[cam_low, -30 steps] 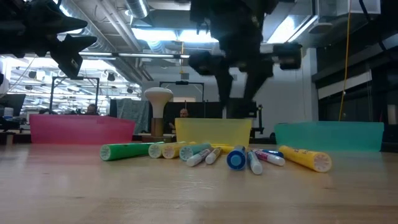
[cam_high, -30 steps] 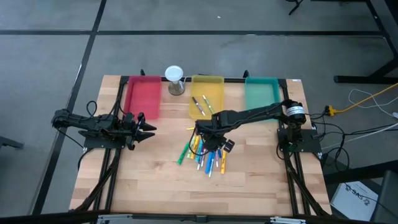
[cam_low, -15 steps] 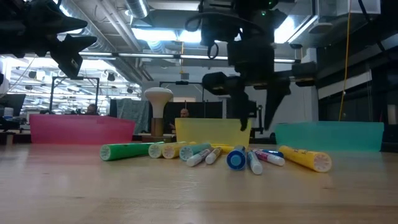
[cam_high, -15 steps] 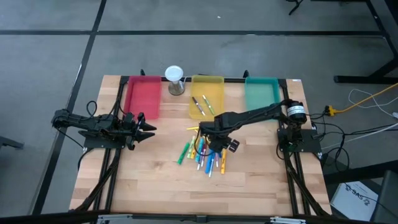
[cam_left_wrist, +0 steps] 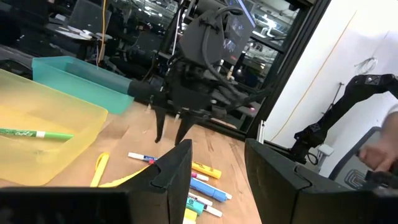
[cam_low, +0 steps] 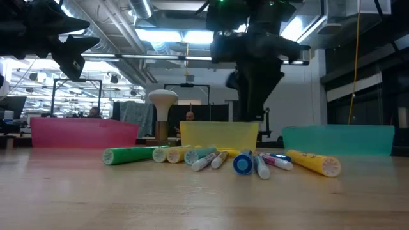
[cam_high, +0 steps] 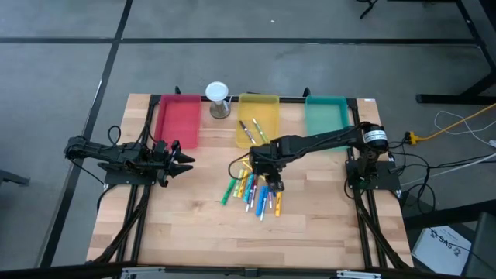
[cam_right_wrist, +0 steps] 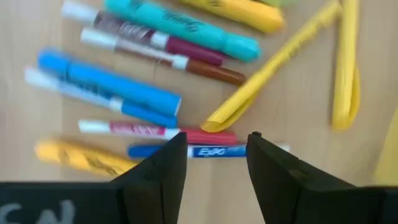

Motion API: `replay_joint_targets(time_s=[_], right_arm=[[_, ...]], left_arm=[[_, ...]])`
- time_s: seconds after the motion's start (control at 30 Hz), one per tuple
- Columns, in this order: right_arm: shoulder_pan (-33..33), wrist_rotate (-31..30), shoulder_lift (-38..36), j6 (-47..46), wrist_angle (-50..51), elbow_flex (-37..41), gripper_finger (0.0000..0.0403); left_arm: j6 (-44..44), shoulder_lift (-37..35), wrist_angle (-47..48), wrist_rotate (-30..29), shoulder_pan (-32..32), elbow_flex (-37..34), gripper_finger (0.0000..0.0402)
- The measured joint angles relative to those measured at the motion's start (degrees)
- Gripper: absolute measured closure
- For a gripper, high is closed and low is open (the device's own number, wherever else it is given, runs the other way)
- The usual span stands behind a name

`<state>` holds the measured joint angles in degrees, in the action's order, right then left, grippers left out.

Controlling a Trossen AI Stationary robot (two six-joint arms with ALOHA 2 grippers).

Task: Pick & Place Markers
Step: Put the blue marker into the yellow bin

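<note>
Several markers [cam_high: 254, 192] in yellow, green, blue and red/white lie in a loose pile on the wooden table's middle; they also show in the low view [cam_low: 243, 163] and the right wrist view [cam_right_wrist: 155, 93]. Two more markers [cam_high: 253, 129] lie in the yellow tray [cam_high: 271, 101]. My right gripper [cam_high: 263, 167] hangs open over the pile, pointing down, clear of it. In its wrist view [cam_right_wrist: 216, 146] a blue marker [cam_right_wrist: 217, 151] and a red/white marker [cam_right_wrist: 155, 132] lie below the gap. My left gripper [cam_high: 188, 161] waits open at the table's left.
A red tray [cam_high: 178, 120], the yellow tray and a teal tray [cam_high: 325, 116] stand in a row along the far edge. A white-topped hourglass-like object [cam_high: 218, 99] stands between the red and yellow trays. Bare wood lies near the front edge [cam_high: 232, 240].
My right gripper has turned about its upright axis while staying over the marker pile, and has stayed open. The markers have not moved.
</note>
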<state>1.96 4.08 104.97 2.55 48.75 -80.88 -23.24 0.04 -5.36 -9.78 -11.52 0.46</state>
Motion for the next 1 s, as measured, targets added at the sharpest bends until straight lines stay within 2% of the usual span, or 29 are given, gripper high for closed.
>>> replay_joint_targets(time_s=[0.13, 0.47, 0.63, 1.0], right_arm=[[0.02, 0.08, -0.13, -16.76, -0.09, 0.00, 0.0240], [0.02, 0.09, -0.13, -47.69, -0.04, 0.00, 0.0240], [0.34, 0.02, -0.13, -56.13, -0.06, 0.00, 0.0240], [2.04, -3.23, -0.13, -66.31, 0.10, 0.23, 0.0240]], left_arm=[[0.00, 0.01, -0.01, 0.01, 0.00, 0.00, 0.0258], [0.00, 0.00, -0.01, 0.02, -0.01, 0.00, 0.0258], [0.00, -0.01, 0.01, 0.02, 0.00, -0.01, 0.0258], [0.00, -0.01, -0.01, 0.02, 0.01, 0.01, 0.0258]])
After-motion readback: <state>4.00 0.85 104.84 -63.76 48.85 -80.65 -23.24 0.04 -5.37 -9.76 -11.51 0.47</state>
